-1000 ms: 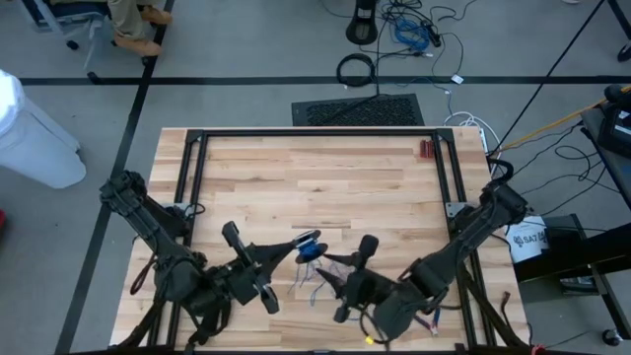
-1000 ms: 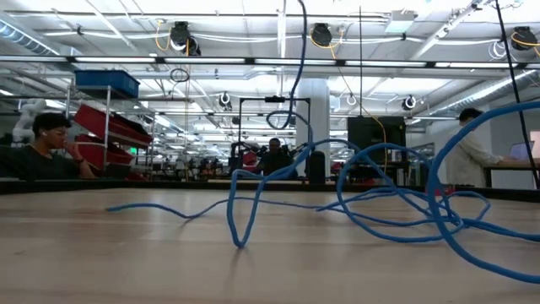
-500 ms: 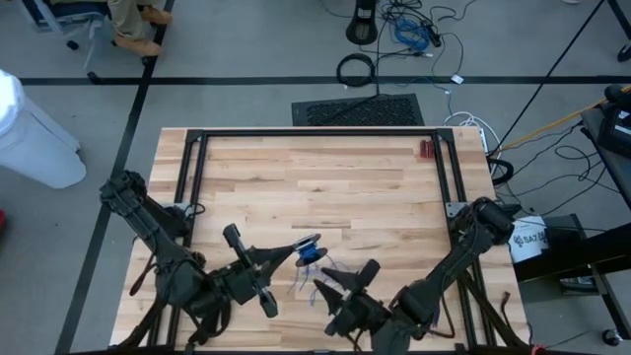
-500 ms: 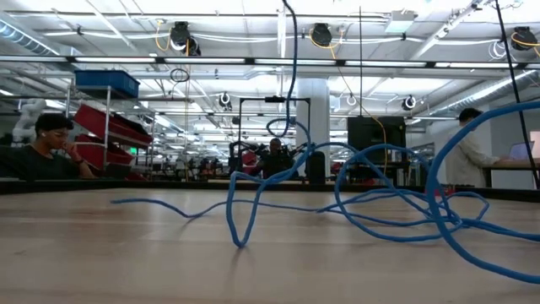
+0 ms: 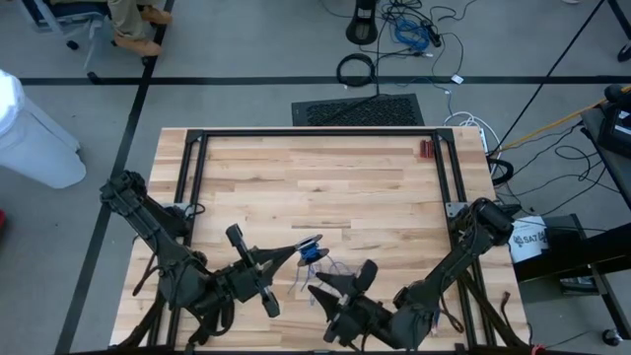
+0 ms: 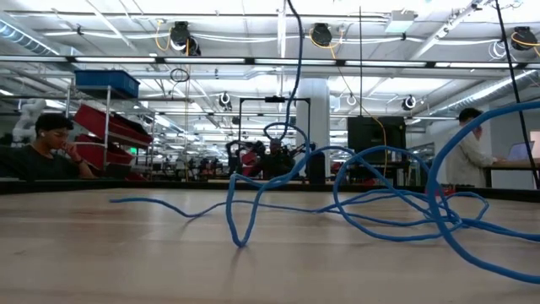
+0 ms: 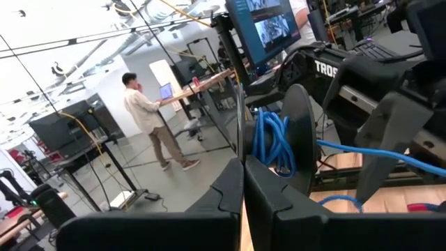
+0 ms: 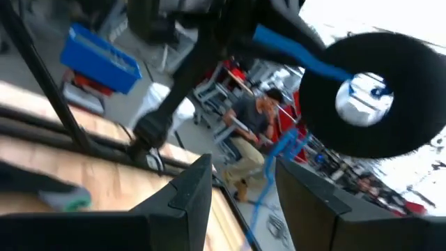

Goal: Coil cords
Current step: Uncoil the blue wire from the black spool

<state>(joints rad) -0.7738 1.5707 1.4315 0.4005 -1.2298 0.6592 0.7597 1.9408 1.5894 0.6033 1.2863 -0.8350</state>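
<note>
The blue cord is partly wound on a small dark disc-shaped spool (image 5: 311,249) with a pale centre (image 8: 359,97), held above the table's near middle. The rest of the cord lies in loose loops on the wood (image 6: 380,207), with one strand rising out of the low view (image 6: 295,59). My left gripper (image 5: 296,252) is shut on the spool. My right gripper (image 5: 340,279) is open just nearer than the spool. A hanging strand (image 8: 275,164) runs down toward the gap between its fingers (image 8: 188,192). I cannot tell whether it touches them. My left gripper pinches a thin dark flange of the spool (image 7: 239,132) edge-on between its two shut fingers (image 7: 275,202). The blue windings (image 7: 270,139) and the other flange (image 7: 300,132) sit just beside the fingers. The spool is lifted clear of the table.
Red-handled pliers (image 5: 426,149) lie at the table's near right. A black rail frame (image 5: 315,133) borders the work area. A thick black cable ring (image 5: 355,69) lies on the floor beyond the table. People sit and stand in the room behind (image 6: 51,148).
My right gripper has drawn back toward the table's near edge, away from the spool, staying open. The rising strand of cord has swayed slightly, and the loop below it has shifted. The spool in my left gripper has stayed about where it was.
</note>
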